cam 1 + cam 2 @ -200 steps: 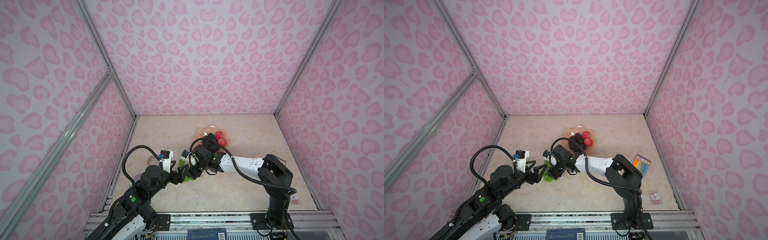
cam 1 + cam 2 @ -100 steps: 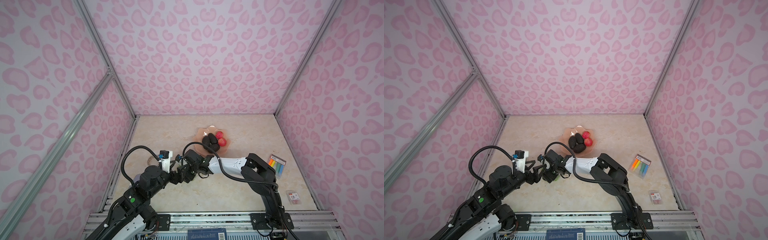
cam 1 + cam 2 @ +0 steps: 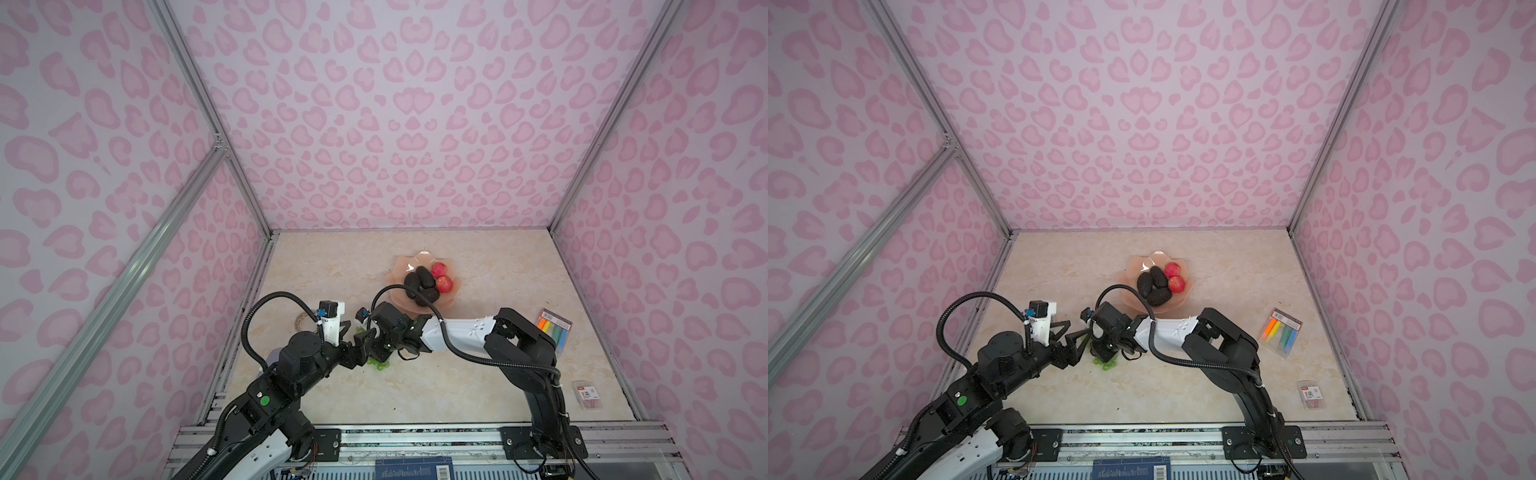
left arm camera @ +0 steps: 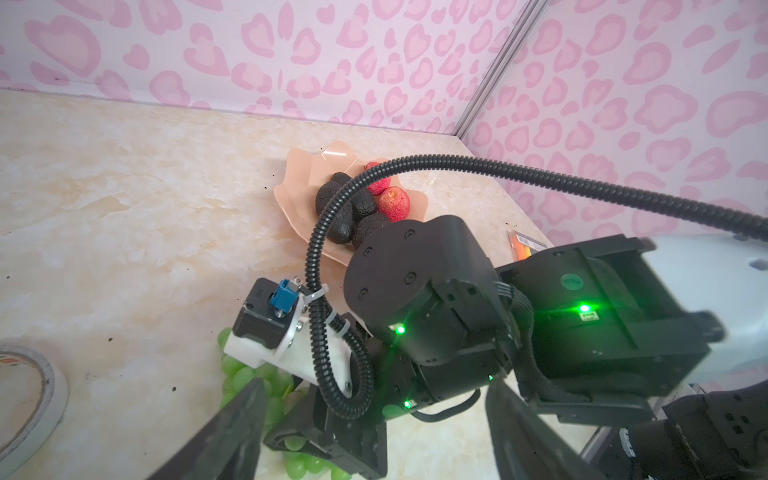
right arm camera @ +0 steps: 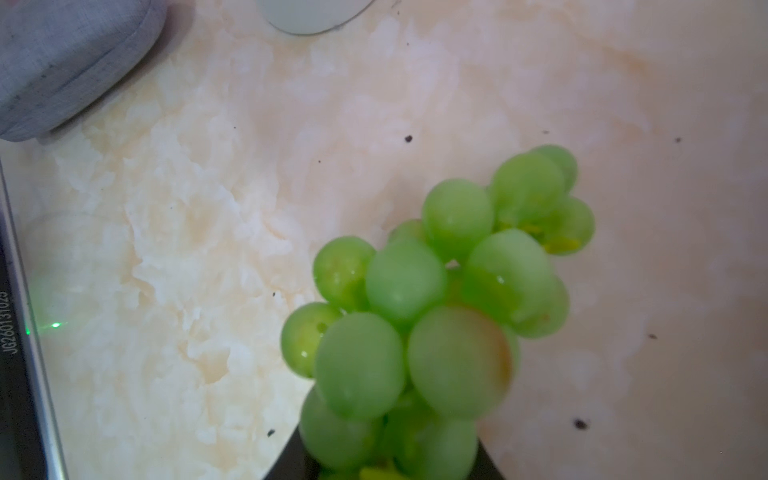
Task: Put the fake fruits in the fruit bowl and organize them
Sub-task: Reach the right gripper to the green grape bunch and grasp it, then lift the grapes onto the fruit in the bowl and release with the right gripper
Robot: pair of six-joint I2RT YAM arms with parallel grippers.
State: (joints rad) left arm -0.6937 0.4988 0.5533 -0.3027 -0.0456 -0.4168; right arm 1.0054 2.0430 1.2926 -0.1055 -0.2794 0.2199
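Right gripper point(image 5: 388, 459) is pinching grapes point(image 5: 415, 316) near-left of bowl point(image 3: 400, 266). Left gripper point(image 4: 376, 388) is hovering just beside, jaws spread. Avocados point(image 3: 426, 276) and peaches point(image 3: 444, 284) are sitting in bowl.

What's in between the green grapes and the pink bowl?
The right arm's black wrist lies between the grapes and the bowl, in both top views.

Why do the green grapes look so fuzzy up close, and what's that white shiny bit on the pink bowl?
In the right wrist view the grapes sit too near the lens, so they blur while the table stays sharper; in both top views the fruit bowl shows a white glint on its glossy rim.
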